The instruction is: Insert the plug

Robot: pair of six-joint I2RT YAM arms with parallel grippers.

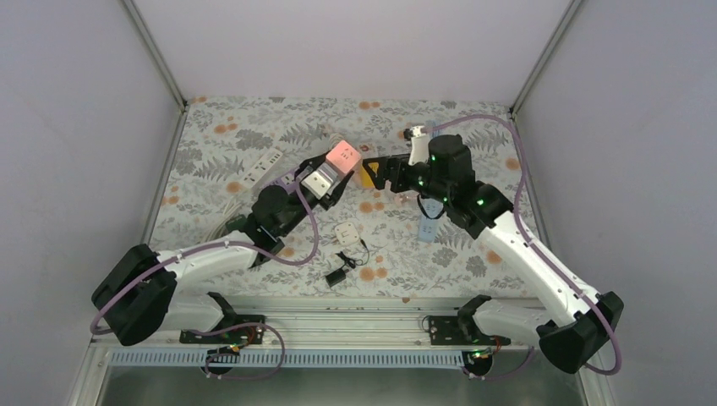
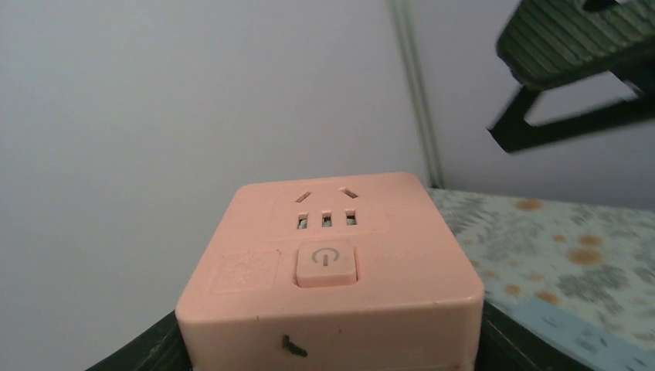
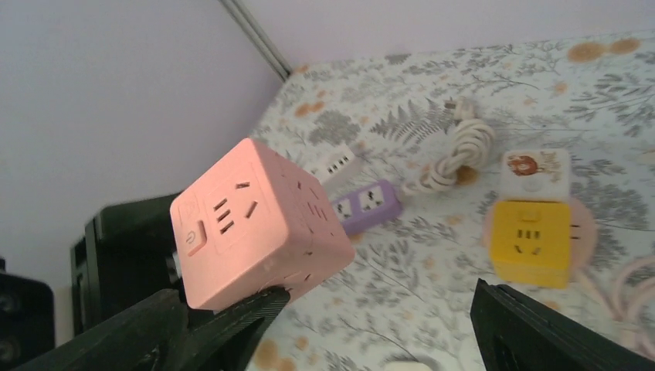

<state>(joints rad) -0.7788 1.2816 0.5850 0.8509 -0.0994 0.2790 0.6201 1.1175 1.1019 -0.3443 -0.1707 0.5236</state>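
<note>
My left gripper [image 1: 328, 176] is shut on a pink cube socket [image 1: 342, 155] and holds it tilted above the floral cloth. In the left wrist view the pink cube socket [image 2: 332, 263] fills the frame, its slots and power button facing up, with my dark fingers at its lower corners. My right gripper [image 3: 378, 332] stands open, its fingers to the right of the pink cube socket [image 3: 255, 220], apart from it. A small black plug [image 1: 336, 275] with a thin cord lies on the cloth near the arm bases, apart from both grippers.
A yellow cube socket [image 3: 533, 239] with a white block [image 3: 534, 171] behind it sits right of the pink one. A purple strip [image 3: 367, 205], a white strip [image 1: 262, 167], a coiled white cable [image 3: 463, 143], a white adapter [image 1: 347, 233] and a blue strip [image 1: 429, 222] lie around.
</note>
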